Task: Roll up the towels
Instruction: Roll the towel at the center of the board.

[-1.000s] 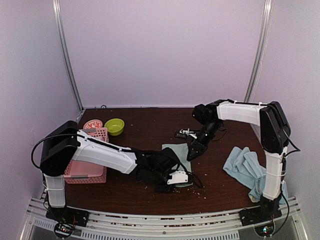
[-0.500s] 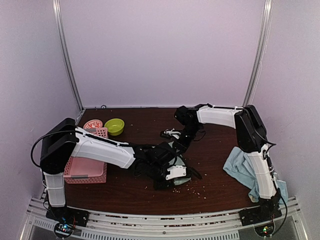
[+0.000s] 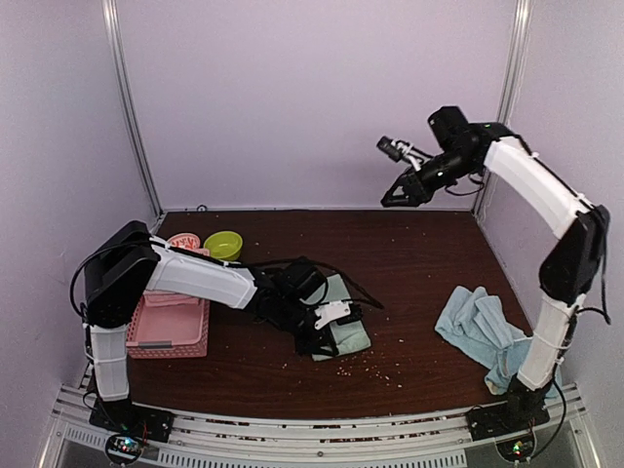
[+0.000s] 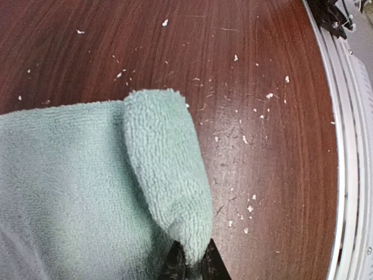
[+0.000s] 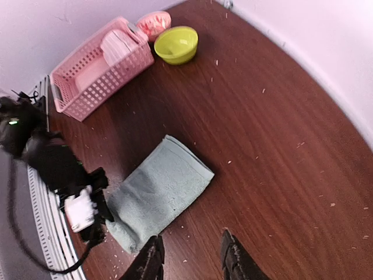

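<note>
A mint green towel [image 3: 347,330] lies flat on the brown table, near the centre. Its near edge is curled over into a short roll [image 4: 166,163]. My left gripper [image 4: 192,265] is low at the towel's front end and shut on that curled edge. In the right wrist view the same towel [image 5: 160,189] shows a small dark mark, with the left gripper [image 5: 96,224] at its lower corner. My right gripper [image 3: 392,199] hangs high above the back of the table, open, with nothing between its fingers [image 5: 152,259]. Light blue towels [image 3: 478,327] lie crumpled at the right.
A pink latticed basket [image 3: 166,346] stands at the left edge, with a pale pink bundle [image 5: 116,44] inside. A yellow-green bowl [image 3: 223,245] and a pink round thing [image 3: 182,241] sit behind it. Crumbs dot the table near the front rail [image 4: 349,146].
My right arm has lifted off the mint green towel and swung up and back, its jaws now apart. My left gripper has shifted slightly away from the rail, curling the towel's edge over.
</note>
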{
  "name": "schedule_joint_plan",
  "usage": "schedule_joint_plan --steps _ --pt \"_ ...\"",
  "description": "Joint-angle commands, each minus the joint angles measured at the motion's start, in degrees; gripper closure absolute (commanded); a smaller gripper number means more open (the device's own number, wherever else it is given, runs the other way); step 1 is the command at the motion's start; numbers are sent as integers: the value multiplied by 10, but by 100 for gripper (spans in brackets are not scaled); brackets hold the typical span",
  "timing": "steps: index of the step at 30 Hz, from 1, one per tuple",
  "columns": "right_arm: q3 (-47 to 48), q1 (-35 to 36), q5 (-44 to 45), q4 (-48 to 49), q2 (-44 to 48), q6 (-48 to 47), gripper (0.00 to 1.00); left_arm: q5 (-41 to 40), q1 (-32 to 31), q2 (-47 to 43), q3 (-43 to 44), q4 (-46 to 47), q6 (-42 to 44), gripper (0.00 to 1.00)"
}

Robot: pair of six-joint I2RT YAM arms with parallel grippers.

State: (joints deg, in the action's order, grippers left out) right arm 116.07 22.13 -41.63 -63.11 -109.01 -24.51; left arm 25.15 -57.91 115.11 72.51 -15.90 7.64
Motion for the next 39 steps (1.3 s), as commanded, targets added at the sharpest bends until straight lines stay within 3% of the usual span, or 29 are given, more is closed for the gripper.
schedule_joint_plan --steps 1,5,10,15,23,27,33,39 --pt "-86 8 -130 -14 146 -49 65 147 26 37 -8 37 -60 94" --pt "-205 43 -151 -11 241 -115 60 221 37 75 -3 53 -100 94" --pt "-316 135 -46 -13 303 -217 61 256 46 98 -9 88 -149 94" --pt "-404 235 40 23 325 -230 65 270 50 109 -12 96 -181 94" --pt "-557 325 243 223 298 -197 61 263 54 118 4 76 -189 94" --pt "-590 339 295 308 259 -192 59 257 54 125 9 59 -182 92" --pt "-623 350 294 389 219 -209 56 251 54 126 7 60 -184 91" --pt "-623 356 295 394 164 -224 57 250 54 129 12 63 -187 90"
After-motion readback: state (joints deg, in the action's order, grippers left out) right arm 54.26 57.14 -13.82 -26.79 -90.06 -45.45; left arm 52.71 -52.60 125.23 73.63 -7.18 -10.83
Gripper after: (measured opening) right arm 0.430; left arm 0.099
